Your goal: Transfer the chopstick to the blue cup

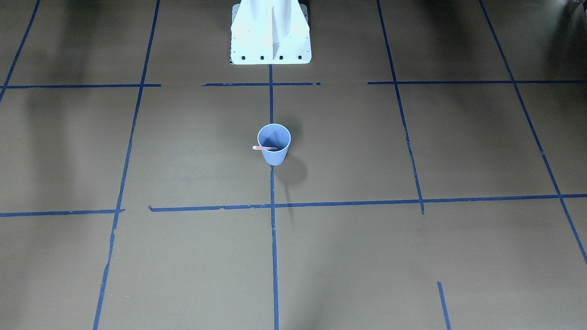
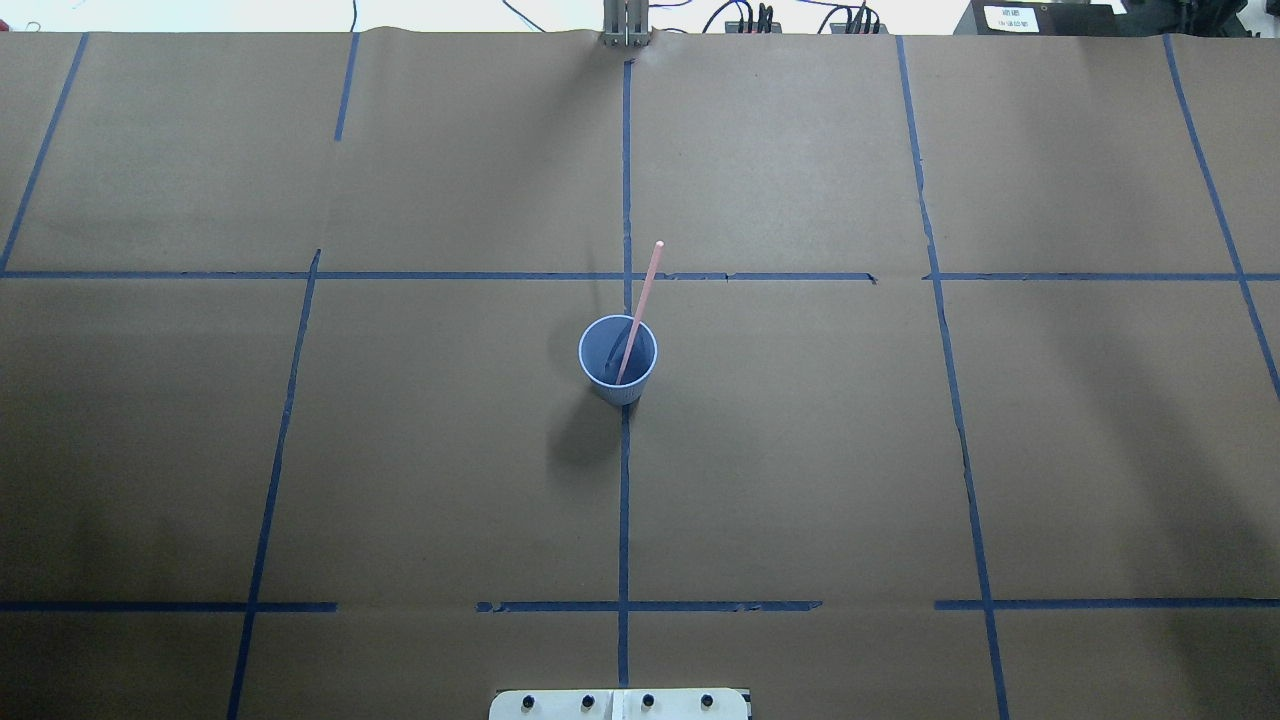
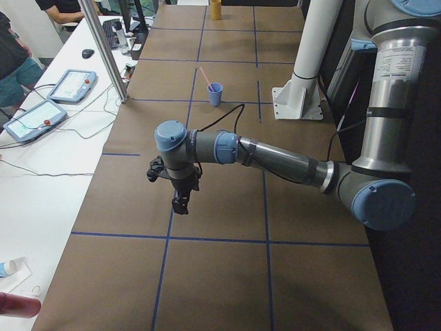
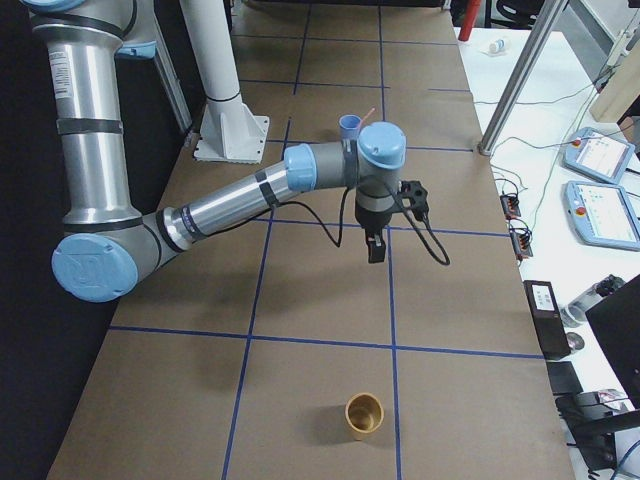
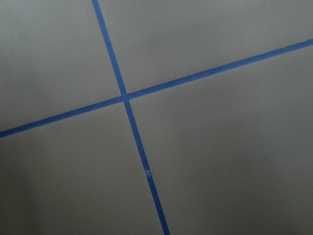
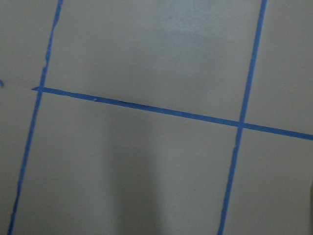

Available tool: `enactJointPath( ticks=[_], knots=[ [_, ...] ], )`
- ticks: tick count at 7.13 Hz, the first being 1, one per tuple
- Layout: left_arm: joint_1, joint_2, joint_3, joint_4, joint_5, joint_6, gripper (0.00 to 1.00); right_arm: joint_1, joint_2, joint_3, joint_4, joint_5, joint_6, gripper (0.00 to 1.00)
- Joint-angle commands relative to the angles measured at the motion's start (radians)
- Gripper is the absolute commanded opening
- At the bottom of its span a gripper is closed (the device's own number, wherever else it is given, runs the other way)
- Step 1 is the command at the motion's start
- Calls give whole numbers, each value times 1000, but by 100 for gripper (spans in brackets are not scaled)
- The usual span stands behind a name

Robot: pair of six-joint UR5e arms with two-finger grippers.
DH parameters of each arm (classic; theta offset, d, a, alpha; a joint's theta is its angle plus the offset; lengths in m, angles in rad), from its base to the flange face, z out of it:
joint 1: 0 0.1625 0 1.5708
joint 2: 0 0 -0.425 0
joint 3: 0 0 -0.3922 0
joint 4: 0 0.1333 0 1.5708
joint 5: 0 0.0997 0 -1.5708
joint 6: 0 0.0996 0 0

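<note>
Since the chopstick [image 2: 640, 305] already leans inside the blue cup [image 2: 592, 360] at mid-table, the transfer looks done; next move prob. just needs arms clear of it. Left gripper [image 3: 180, 201] and right gripper [image 4: 374, 246] hang well apart from it, seen side-on only, so can't tell their jaws. Brown paper table [image 2: 800, 450] w/ blue tape grid [image 2: 624, 500]; yellow cup [image 4: 364, 413] near one end.

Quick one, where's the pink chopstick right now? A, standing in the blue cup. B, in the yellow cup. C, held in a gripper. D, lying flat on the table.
A: the chopstick leans inside the blue cup, its upper end sticking out above the rim.
</note>
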Motion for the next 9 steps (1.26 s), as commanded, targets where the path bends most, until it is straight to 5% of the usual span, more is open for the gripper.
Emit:
enactJointPath(
  ticks=[1, 3, 6, 9],
  knots=[
    [-4, 15, 2, 0, 0, 2, 100, 71, -54, -163, 88, 27, -94, 100],
    [-2, 50, 8, 0, 0, 1, 100, 69, -72, -203, 94, 27, -81, 100],
    [-2, 59, 17, 0, 0, -1, 100, 69, -179, -191, 343, 33, 86, 100],
    [-2, 59, 77, -72, -2, -1, 100, 69, -184, -192, 367, 31, 133, 100]
  ],
)
